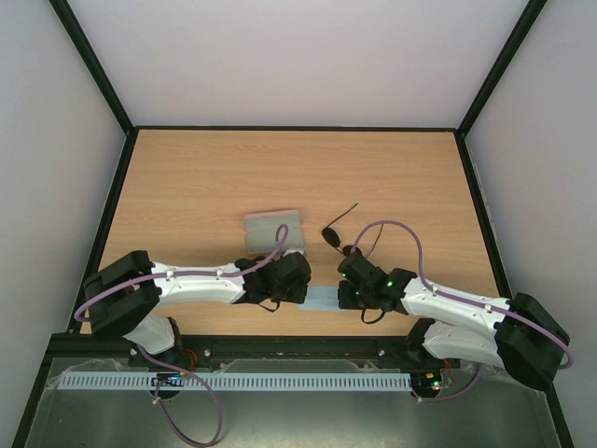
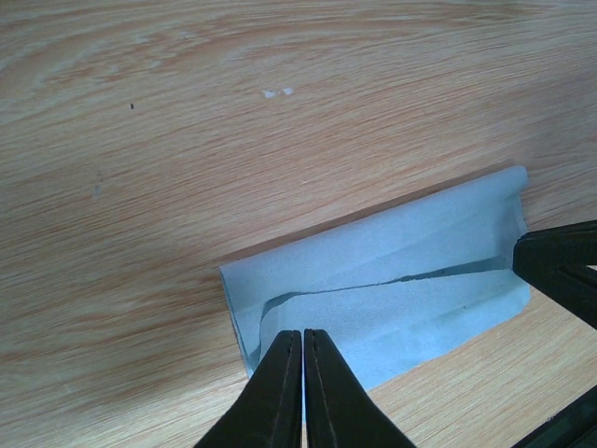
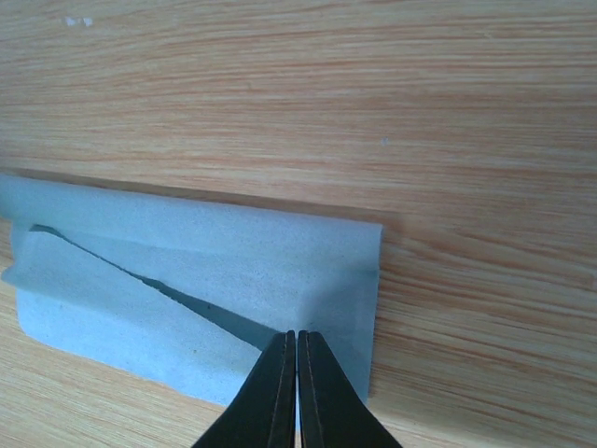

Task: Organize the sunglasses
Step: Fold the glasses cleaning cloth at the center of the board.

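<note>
The sunglasses [image 1: 336,239], small with dark oval lenses and thin black arms, lie on the table behind my right gripper, untouched. A light blue cloth [image 1: 323,299] lies folded over between my two grippers. My left gripper [image 1: 304,291] is shut on the cloth's near fold at its left end [image 2: 303,331]. My right gripper [image 1: 343,295] is shut on the fold at its right end [image 3: 297,333]. The cloth [image 2: 392,280] fills the lower half of both wrist views [image 3: 215,261]. The sunglasses are out of both wrist views.
A grey rectangular case [image 1: 273,231] lies behind my left gripper, to the left of the sunglasses. The right arm's black fingers [image 2: 560,266] show at the right edge of the left wrist view. The table's near edge [image 1: 298,334] is just in front of the cloth.
</note>
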Available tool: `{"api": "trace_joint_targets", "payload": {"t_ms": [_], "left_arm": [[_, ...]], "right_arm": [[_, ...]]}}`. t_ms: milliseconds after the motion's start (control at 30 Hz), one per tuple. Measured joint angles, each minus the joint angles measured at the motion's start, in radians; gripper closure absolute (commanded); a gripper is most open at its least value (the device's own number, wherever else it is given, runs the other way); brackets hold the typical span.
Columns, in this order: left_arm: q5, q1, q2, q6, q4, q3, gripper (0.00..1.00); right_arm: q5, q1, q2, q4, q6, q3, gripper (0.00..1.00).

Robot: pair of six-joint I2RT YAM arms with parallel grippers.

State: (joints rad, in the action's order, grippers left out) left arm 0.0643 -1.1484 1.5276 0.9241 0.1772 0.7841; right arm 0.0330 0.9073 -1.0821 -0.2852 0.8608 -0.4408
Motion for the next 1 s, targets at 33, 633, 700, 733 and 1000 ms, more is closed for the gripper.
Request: {"api": "trace_joint_targets", "payload": {"t_ms": [33, 633, 700, 733, 1000], "left_arm": [[0.0, 0.0, 0.0, 0.0, 0.0, 0.0, 0.95], [0.0, 0.002, 0.0, 0.0, -0.002, -0.006, 0.95], [0.0, 0.004, 0.0, 0.0, -0.002, -0.006, 0.94], [0.0, 0.004, 0.0, 0.0, -0.002, -0.006, 0.94], [-0.001, 0.01, -0.003, -0.003, 0.005, -0.006, 0.58]], "right_arm": [[0.0, 0.003, 0.0, 0.0, 0.0, 0.001, 0.96], [0.01, 0.111, 0.148, -0.049, 0.069, 0.025, 0.95], [0.019, 0.112, 0.156, -0.057, 0.072, 0.025, 0.92], [0.023, 0.112, 0.152, -0.06, 0.072, 0.025, 0.9], [0.06, 0.113, 0.103, -0.058, 0.095, 0.025, 0.69]]}}
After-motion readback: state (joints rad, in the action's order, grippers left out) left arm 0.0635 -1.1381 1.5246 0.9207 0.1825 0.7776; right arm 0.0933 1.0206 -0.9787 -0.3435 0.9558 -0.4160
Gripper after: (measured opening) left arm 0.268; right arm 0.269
